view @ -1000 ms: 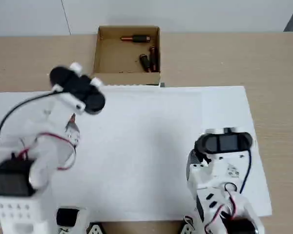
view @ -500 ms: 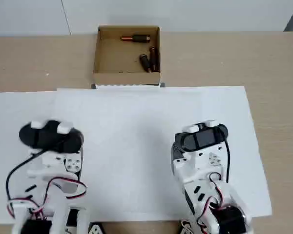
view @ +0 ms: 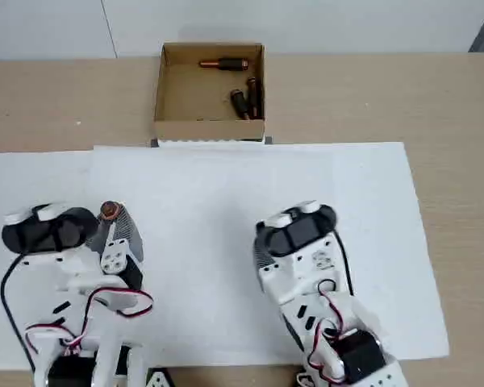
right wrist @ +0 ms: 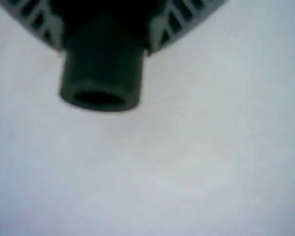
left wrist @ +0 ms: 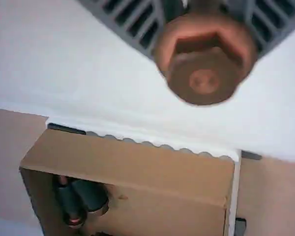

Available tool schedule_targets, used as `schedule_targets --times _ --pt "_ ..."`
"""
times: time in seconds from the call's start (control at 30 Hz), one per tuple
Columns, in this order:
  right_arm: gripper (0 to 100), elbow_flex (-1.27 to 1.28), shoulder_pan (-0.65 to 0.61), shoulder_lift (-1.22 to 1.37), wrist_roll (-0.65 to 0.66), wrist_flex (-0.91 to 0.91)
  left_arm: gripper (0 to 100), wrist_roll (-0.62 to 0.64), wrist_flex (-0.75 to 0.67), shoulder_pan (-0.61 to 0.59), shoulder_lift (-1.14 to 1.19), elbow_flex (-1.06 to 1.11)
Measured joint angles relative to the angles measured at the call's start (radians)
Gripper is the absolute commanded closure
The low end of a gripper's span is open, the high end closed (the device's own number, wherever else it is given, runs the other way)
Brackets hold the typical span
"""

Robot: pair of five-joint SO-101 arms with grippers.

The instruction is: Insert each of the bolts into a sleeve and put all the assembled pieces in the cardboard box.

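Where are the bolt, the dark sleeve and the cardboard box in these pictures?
bolt (left wrist: pixel 204 78), left wrist view, on its round end face.
sleeve (right wrist: pixel 101 66), right wrist view, on its outer wall.
cardboard box (view: pixel 210 129), high view, on its near wall.

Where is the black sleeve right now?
The sleeve sits clamped in the right gripper, above the white paper, well short of the cardboard box.
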Motion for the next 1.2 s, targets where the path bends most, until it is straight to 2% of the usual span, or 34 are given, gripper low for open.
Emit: schedule_targets --times 0.17,0.47,0.7,1.2 --pt "99.5 0.071 -0.074 0.0 0.031 -0.078 100 0.127 0.0 0.066 0.0 0.005" --pt "99.5 0.109 -0.112 0.0 0.135 -0.132 100 0.315 -0.038 0.239 0.0 0.005" --pt "99.5 0.109 -0.201 0.0 0.221 -0.135 100 0.333 -0.167 0.276 0.0 0.044" --pt "99.5 0.109 -0.244 -0.002 0.336 -0.222 100 0.334 -0.18 0.353 0.0 0.098"
